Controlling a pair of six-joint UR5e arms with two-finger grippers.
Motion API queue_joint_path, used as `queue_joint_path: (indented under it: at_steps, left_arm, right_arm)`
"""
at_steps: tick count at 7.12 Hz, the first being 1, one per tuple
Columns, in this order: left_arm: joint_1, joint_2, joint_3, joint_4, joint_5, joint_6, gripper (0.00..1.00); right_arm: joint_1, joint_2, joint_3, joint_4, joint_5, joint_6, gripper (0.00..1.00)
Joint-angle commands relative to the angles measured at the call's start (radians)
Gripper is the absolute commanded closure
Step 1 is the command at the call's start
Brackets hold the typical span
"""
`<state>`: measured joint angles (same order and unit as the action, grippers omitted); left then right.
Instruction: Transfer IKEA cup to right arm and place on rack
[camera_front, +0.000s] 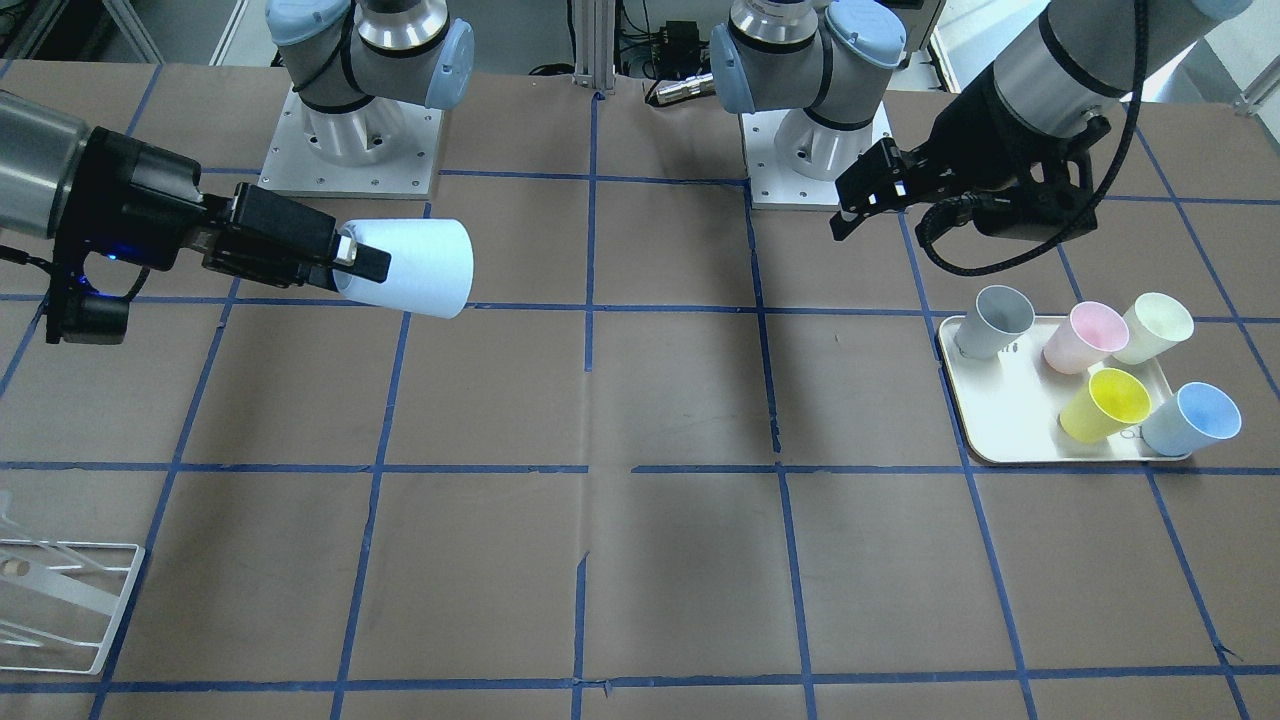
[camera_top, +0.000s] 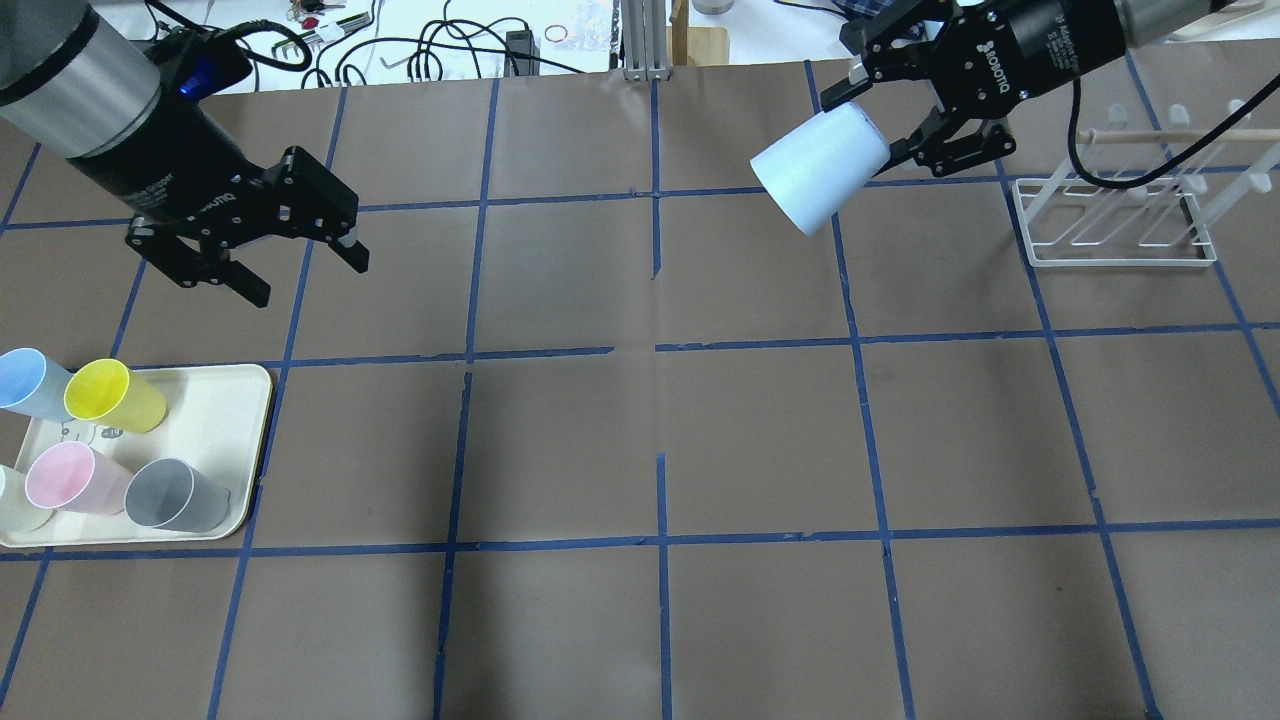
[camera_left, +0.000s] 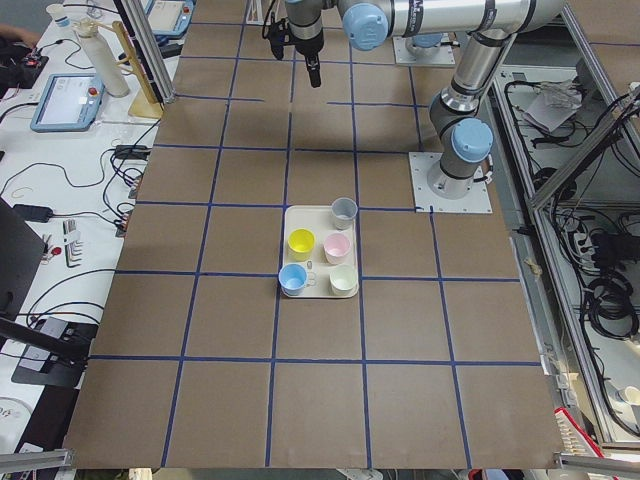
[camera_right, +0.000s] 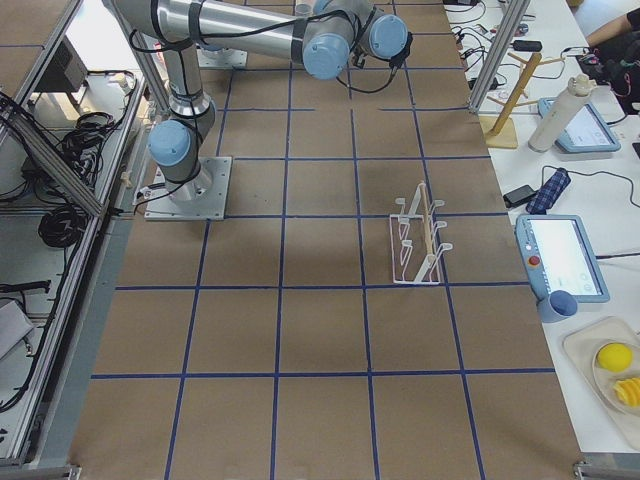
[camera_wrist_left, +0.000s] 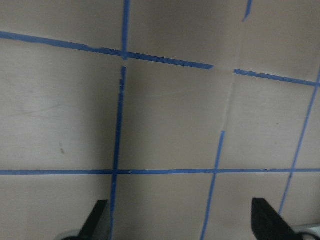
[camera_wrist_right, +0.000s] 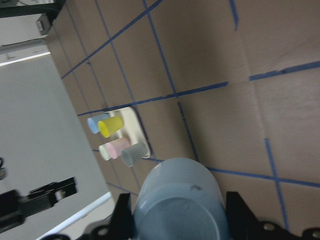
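Note:
My right gripper (camera_top: 865, 130) is shut on a pale blue IKEA cup (camera_top: 820, 180) and holds it in the air, lying sideways, base in the jaws and mouth pointing towards the table's middle. The front-facing view shows the same cup (camera_front: 410, 265) in the right gripper (camera_front: 370, 265). The right wrist view shows the cup's base (camera_wrist_right: 180, 200) between the fingers (camera_wrist_right: 240, 215). The white wire rack (camera_top: 1115, 225) stands just right of this gripper. My left gripper (camera_top: 310, 280) is open and empty, hovering above the table beyond the tray.
A cream tray (camera_top: 240, 440) at the table's left holds a second pale blue cup (camera_top: 25, 380), a yellow cup (camera_top: 115, 395), a pink cup (camera_top: 65, 478), a grey cup (camera_top: 175, 495) and a cream cup. Brown paper with a blue tape grid covers the table.

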<state>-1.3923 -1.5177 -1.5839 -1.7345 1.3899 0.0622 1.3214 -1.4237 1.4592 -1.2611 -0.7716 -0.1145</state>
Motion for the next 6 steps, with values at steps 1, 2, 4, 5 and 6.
queue_joint_path:
  at_steps: [1,2,4,5,6]
  left_arm:
    - [-0.039,0.039,-0.004,0.067,0.127,0.005,0.0]
    - [-0.1,0.039,-0.024,0.126,0.183,0.013,0.0]
    - [-0.162,0.089,-0.105,0.15,0.205,0.018,0.0]
    - [-0.159,0.1,-0.148,0.176,0.204,0.04,0.0]
    - [-0.146,0.102,-0.156,0.199,0.201,0.145,0.0]
  right_arm:
    - [-0.001,-0.003,0.0,-0.218,-0.346,0.027,0.56]
    - [-0.001,0.0,0.0,-0.295,-0.477,0.018,0.52]
    - [-0.007,0.017,0.0,-0.445,-0.697,-0.025,0.53]
    - [-0.008,0.04,0.0,-0.51,-0.801,-0.071,0.57]
    - [-0.024,0.069,0.001,-0.628,-0.895,-0.112,0.57]
